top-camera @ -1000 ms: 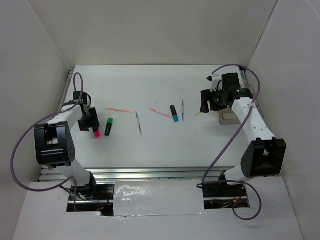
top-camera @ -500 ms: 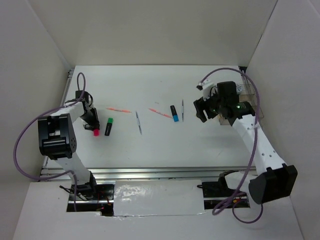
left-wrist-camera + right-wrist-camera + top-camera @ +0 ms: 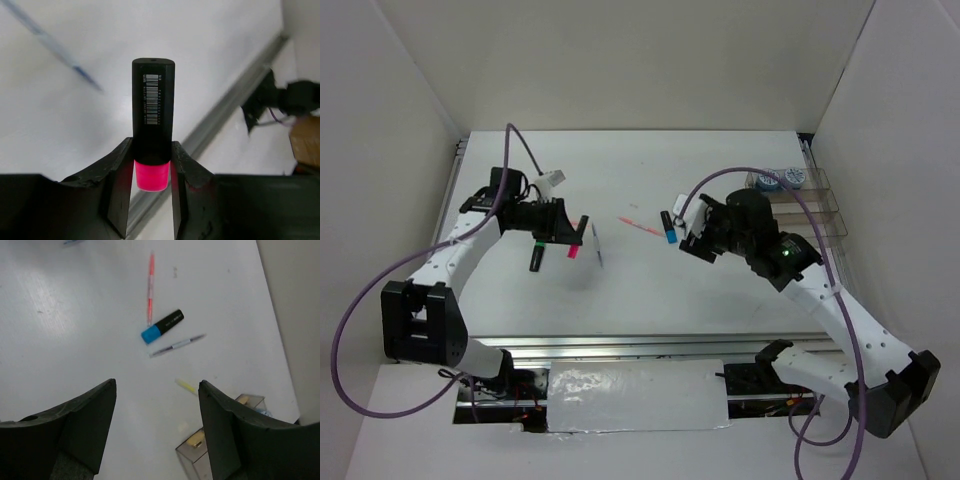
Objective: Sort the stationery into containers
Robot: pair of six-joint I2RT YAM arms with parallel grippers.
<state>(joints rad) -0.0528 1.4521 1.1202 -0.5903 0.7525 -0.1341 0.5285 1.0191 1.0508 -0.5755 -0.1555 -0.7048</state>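
My left gripper [image 3: 566, 236] is shut on a black highlighter with a pink cap [image 3: 153, 110], held above the table; the cap end sits between the fingers [image 3: 151, 176]. A green-capped highlighter [image 3: 535, 257] lies below it, and a silver pen [image 3: 597, 245] just to its right. My right gripper [image 3: 693, 235] is open and empty [image 3: 157, 386], above a blue-capped highlighter [image 3: 162, 326], an orange stick [image 3: 150, 285], a second silver pen [image 3: 177, 345] and a yellow stick [image 3: 186, 386]. The clear organiser tray [image 3: 807, 205] stands at the far right with two tape rolls [image 3: 778, 180] in it.
White walls close in the table on three sides. A metal rail [image 3: 620, 345] runs along the near edge. The purple cables loop over both arms. A corner of the organiser [image 3: 220, 452] shows low in the right wrist view.
My left gripper has lifted the pink highlighter from the left edge and carried it right. My right arm has swung left, away from the organiser, to near the blue highlighter.
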